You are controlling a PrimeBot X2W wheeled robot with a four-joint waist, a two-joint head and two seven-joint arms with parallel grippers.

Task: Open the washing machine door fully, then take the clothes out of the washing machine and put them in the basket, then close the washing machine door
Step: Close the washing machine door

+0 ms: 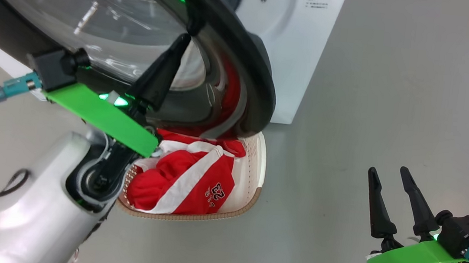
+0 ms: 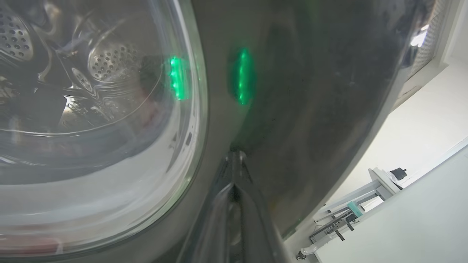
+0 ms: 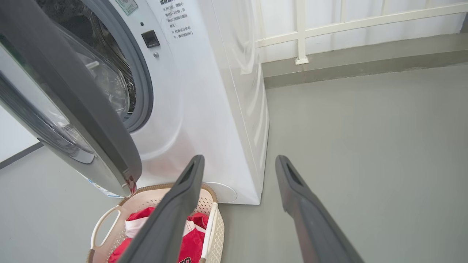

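Head cam looked steeply down from above both arms, with the washing machine door [image 1: 247,50] right up close ahead of the left gripper [image 1: 183,41] and the right gripper [image 1: 388,170] low in the corner. Left wrist cam was crammed in tight, staring along its pinched-together fingers at the door's black rim, glass bowl off to their left. Right wrist cam sat farther back, facing the washing machine [image 3: 204,109] past its spread fingers, with the basket [image 3: 214,223] under the left fingertip. All three caught the door; head and right wrist views both had the basket.
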